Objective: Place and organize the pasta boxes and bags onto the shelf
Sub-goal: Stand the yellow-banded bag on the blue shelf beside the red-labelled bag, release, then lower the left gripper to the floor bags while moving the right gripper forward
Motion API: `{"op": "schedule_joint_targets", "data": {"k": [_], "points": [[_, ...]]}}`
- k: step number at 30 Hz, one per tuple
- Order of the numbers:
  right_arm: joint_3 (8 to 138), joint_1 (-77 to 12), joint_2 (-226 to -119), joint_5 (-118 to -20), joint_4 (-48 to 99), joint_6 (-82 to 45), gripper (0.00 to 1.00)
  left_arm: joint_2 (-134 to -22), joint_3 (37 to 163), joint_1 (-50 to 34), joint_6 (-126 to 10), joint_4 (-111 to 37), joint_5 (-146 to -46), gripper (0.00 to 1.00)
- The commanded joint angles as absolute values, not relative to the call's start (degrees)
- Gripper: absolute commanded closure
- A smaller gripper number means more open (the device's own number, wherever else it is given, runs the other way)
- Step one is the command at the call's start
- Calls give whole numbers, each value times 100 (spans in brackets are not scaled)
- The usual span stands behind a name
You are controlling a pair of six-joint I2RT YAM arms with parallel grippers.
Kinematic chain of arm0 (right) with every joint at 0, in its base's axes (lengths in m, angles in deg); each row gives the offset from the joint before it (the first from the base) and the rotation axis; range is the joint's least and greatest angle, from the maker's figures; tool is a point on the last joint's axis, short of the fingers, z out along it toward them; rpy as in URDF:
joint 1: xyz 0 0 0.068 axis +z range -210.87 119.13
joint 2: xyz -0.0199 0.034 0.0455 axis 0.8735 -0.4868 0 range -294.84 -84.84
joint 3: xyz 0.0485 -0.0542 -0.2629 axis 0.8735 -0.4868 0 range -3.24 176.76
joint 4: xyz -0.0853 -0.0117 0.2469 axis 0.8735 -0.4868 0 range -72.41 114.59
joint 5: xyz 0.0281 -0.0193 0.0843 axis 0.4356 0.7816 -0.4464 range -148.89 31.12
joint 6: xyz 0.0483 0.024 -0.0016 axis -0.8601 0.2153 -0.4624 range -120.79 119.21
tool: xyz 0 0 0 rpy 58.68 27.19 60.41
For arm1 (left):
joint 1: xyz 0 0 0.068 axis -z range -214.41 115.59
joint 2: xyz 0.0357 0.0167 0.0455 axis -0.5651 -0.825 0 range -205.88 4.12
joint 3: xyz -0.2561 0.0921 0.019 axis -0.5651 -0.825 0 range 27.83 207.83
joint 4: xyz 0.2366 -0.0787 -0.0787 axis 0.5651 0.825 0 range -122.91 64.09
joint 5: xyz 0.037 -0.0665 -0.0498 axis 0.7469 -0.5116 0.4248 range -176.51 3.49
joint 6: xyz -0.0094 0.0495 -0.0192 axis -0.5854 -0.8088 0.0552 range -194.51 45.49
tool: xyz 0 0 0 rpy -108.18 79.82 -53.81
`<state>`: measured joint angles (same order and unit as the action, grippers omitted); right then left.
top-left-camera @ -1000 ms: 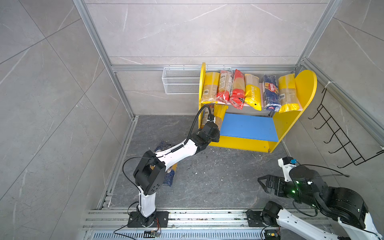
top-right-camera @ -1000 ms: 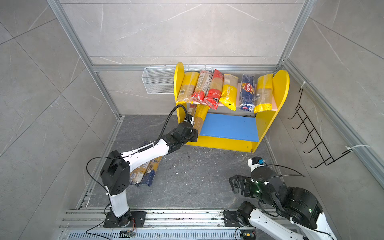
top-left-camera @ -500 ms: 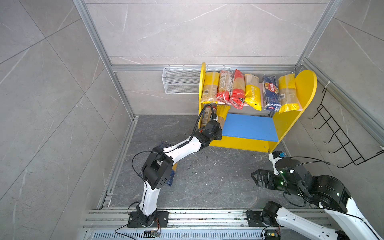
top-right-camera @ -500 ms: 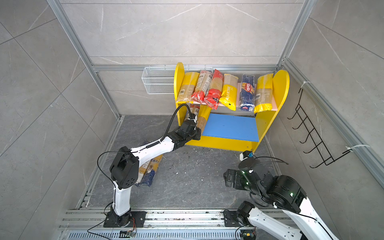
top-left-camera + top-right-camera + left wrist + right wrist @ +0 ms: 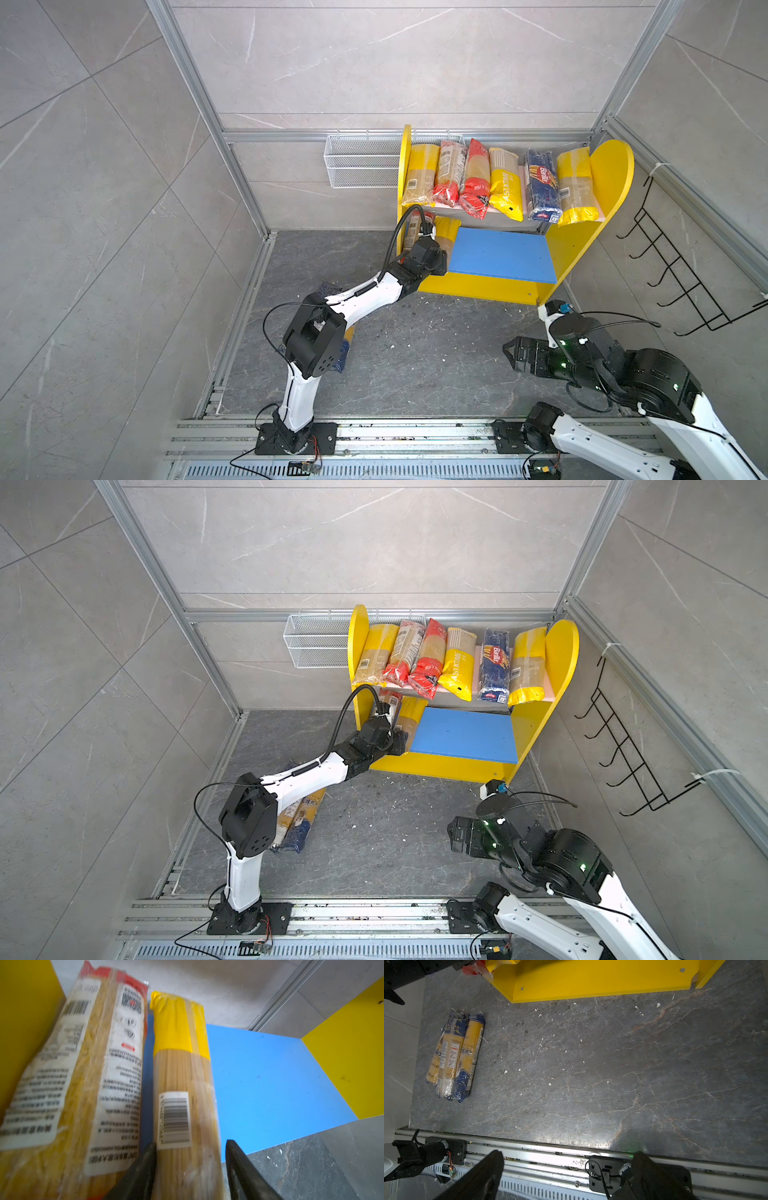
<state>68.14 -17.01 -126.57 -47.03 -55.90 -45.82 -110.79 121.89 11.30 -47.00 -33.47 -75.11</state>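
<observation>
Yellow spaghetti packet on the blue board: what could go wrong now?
The yellow packet pokes past the front edge of the blue board, so it might slide off. The left gripper straddles it with open jaws; backing out crooked could drag it or bump the red packet beside it.

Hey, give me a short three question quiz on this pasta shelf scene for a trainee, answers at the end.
1. How many packets lie on the pink upper board?
2. True or false: the right gripper holds a packet.
3. On the blue lower board, which packet do the left gripper's jaws flank? A the red-topped packet, B the yellow-topped packet, C a dark blue packet.
Key: 1 six; 2 false, it is open and empty; 3 B.
</observation>
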Motion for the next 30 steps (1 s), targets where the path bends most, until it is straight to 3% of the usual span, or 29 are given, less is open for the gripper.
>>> {"op": "schedule_joint_targets", "data": {"k": [1, 11, 12, 17, 19, 20, 30], "points": [[6963, -1670, -12541, -4542, -5855, -4614, 0, -10776, 12329, 1108, -4616, -3945, -7670, 39], [7024, -1676, -12819, -4769, -5935, -4353, 0, -9431, 10824, 1151, -4418, -4058, -7806, 31], [7022, -1676, -12872, -4815, -5879, -4322, 0, -9236, 10625, 1170, -4418, -4026, -7791, 24], [6847, -1676, -12963, -5219, -5250, -4170, 0, -8175, 9695, 1301, -4423, -3655, -7500, 20], [6775, -1676, -13097, -5366, -5005, -4077, 0, -7683, 9267, 1321, -4404, -3443, -7342, 3], [6757, -1668, -13209, -5425, -4934, -4038, 0, -7456, 9065, 1316, -4374, -3345, -7287, 0], [6900, -1668, -14460, -6407, -3768, -3678, 0, -4673, 7401, 1318, -3845, -514, -6203, 0]]}}
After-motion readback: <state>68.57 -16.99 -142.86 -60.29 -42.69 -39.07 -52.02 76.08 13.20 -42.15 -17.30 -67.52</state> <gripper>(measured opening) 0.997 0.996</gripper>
